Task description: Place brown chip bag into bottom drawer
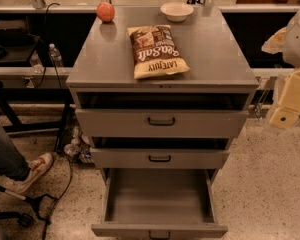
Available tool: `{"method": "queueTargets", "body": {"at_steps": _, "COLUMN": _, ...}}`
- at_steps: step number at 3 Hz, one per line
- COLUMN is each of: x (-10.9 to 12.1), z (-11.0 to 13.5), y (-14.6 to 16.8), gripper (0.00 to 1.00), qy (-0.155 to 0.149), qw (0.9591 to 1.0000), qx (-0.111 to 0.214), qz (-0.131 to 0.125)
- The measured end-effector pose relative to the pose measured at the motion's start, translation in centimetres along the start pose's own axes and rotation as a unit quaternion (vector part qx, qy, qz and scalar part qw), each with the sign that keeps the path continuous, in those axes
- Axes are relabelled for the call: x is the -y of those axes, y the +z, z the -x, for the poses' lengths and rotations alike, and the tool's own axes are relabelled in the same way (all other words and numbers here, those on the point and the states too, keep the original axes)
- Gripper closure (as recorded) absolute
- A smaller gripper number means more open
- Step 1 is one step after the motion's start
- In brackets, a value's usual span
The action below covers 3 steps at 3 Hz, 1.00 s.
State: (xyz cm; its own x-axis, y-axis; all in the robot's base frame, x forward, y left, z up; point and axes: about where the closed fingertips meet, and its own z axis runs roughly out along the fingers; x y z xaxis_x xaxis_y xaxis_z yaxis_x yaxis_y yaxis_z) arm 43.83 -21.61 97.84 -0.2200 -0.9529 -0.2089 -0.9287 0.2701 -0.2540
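Brown chip bag [157, 51] on cabinet [217, 54]; bottom drawer [160, 201] open — gripper [285, 111] right.

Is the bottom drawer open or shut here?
Open: the bottom drawer is pulled out, its bare floor showing. The brown chip bag lies on the cabinet top; the claw hangs at right.

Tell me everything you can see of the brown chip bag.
The brown chip bag is a crinkly, pillow-shaped packet, dark brown with white Sea Salt lettering and cream-yellow ends. It lies flat on the grey cabinet top, its lettering upside down to the camera, touching nothing else. The gripper hangs at the right edge, apart from it.
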Motion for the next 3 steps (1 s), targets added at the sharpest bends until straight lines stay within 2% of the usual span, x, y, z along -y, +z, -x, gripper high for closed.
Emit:
{"method": "queueTargets", "body": {"at_steps": 1, "x": 0.3, "z": 0.2, "y": 0.1, "gripper": 0.0, "qy": 0.001, "qw": 1.0, "qx": 0.006, "qz": -0.006}}
{"method": "queueTargets", "body": {"at_steps": 2, "x": 4.1, "z": 1.1, "y": 1.5, "gripper": 0.0, "qy": 0.02, "qw": 0.9986, "qx": 0.038, "qz": -0.031}}
{"method": "queueTargets", "body": {"at_steps": 3, "x": 9.6, "z": 2.4, "y": 4.1, "gripper": 0.0, "qy": 0.074, "qw": 0.9907, "qx": 0.096, "qz": -0.062}}
